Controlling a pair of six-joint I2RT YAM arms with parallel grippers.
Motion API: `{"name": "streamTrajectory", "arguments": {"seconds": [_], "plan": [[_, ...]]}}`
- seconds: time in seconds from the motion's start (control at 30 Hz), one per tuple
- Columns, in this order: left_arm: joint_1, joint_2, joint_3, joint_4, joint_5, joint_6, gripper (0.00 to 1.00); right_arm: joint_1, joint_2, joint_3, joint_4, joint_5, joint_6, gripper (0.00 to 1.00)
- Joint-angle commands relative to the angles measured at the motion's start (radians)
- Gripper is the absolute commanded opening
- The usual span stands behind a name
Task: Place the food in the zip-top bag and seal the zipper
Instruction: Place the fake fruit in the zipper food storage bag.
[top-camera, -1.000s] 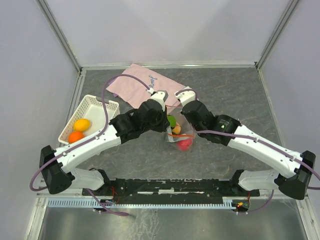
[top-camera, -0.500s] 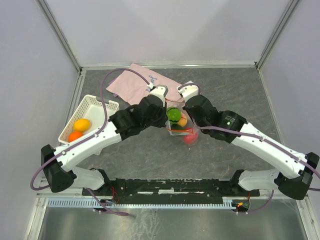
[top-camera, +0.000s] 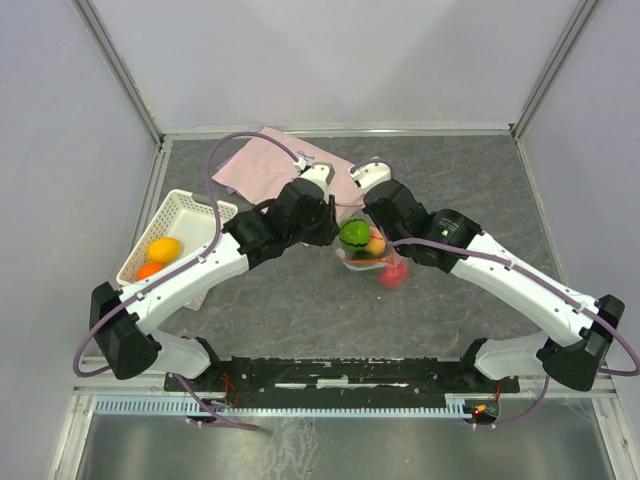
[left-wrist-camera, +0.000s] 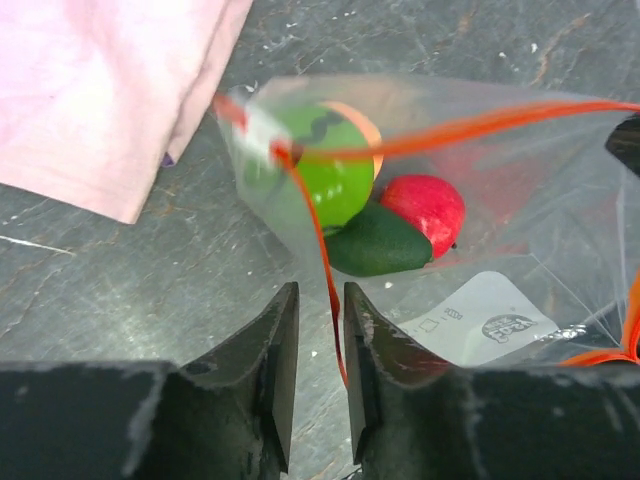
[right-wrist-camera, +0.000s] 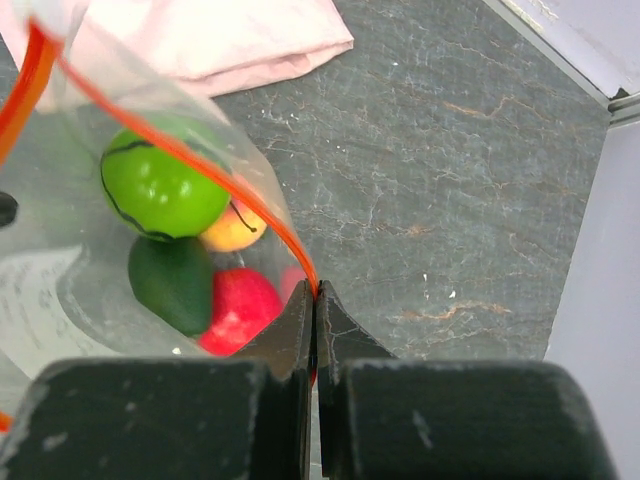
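The clear zip-top bag (top-camera: 366, 252) hangs between my two grippers at mid-table. It holds a bright green fruit (left-wrist-camera: 325, 175), a dark green one (left-wrist-camera: 378, 243), a red one (left-wrist-camera: 425, 205) and a peach one (right-wrist-camera: 235, 230). My right gripper (right-wrist-camera: 315, 290) is shut on the red-orange zipper (right-wrist-camera: 200, 165) at the bag's right end. My left gripper (left-wrist-camera: 320, 292) has a narrow gap between its jaws, and the zipper strip (left-wrist-camera: 325, 280) runs through that gap at the bag's left side. The bag's mouth gapes open. Two orange fruits (top-camera: 163, 249) lie in the basket.
A white slotted basket (top-camera: 190, 212) stands at the left. A pink cloth (top-camera: 270, 165) lies at the back, just behind both wrists; it also shows in the left wrist view (left-wrist-camera: 100, 90) and the right wrist view (right-wrist-camera: 220, 40). White walls enclose the table.
Both grippers have moved toward the back of the table, carrying the bag and its fruits with them. The bag now sits nearer the pink cloth.
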Motion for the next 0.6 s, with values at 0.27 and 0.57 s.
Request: {"name": "streamTrajectory", "arguments": {"seconds": [0.27,0.57], "plan": [[0.014,-0.124,-0.027,0.059,0.026,-0.018,0.60,-0.005,-0.003,0.036,0.067,-0.020,-0.030,0.01],[0.171,-0.280,-0.160,-0.061,-0.063,-0.081,0.70,-0.008,-0.027,-0.015,0.147,-0.017,-0.062,0.01]]}}
